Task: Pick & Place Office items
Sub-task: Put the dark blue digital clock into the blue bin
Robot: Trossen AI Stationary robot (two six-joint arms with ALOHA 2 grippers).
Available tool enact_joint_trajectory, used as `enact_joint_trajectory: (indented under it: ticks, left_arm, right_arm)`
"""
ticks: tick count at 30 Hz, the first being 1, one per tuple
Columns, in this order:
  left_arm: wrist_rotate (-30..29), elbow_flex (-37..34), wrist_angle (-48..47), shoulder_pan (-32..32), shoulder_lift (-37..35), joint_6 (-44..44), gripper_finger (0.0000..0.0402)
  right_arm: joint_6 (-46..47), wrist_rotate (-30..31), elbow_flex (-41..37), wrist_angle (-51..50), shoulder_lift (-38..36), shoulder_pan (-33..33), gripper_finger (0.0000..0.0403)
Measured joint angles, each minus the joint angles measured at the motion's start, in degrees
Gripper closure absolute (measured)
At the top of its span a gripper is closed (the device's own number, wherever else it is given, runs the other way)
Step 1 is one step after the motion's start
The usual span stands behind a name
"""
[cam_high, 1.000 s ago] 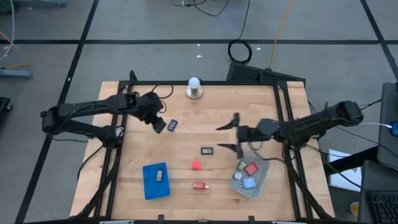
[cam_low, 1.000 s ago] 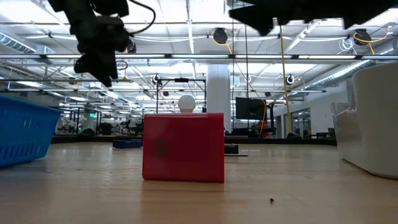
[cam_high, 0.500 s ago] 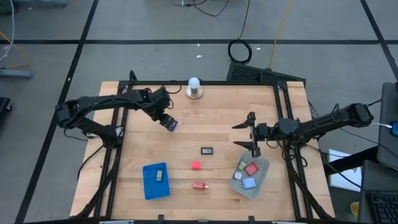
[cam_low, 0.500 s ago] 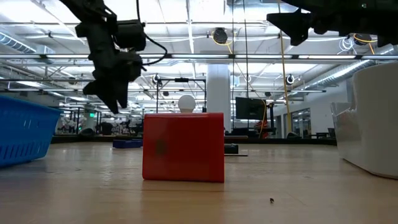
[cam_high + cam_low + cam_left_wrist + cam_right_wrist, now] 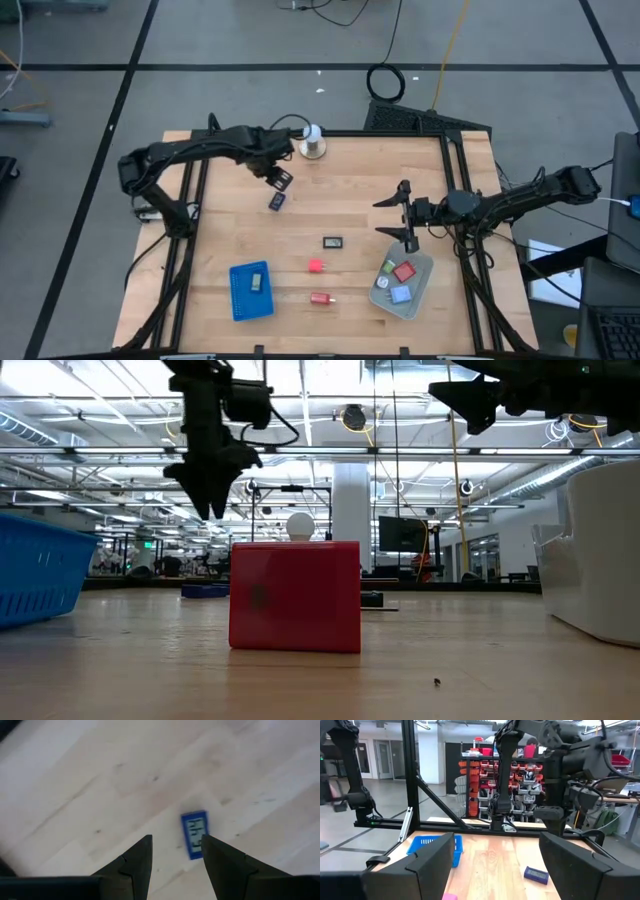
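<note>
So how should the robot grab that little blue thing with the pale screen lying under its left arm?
From straight above, with the left end effector closing across the narrow width. The small blue item lies flat on the bare table, long and thin, with open wood along both long sides for the open fingers.

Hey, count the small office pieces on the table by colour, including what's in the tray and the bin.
Red blocks: 2
Pink block: 1
Blue pieces: 2
Black rectangle: 1
Green block: 1
White or greyish bits: 2
Total: 9
</note>
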Motion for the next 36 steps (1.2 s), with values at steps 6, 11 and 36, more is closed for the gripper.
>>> enact_joint_trajectory:
  ticks: [6, 11, 36]
  left_arm:
    - [5.93, 2.70, -0.94, -1.48, 6.16, 3.46, 0.0229]
    - [3.82, 2.70, -3.05, -2.92, 9.66, 6.88, 0.0229]
    - [2.41, 2.70, -3.45, -3.76, 11.72, -11.90, 0.0151]
  right_arm:
    - [1.68, -0.30, 0.00, 0.00, 0.00, 0.00, 0.0122]
    - [2.58, -3.11, 0.02, 0.00, 0.00, 0.00, 0.0122]
    - [7.51, -2.97, 0.04, -1.31, 0.00, -0.02, 0.0122]
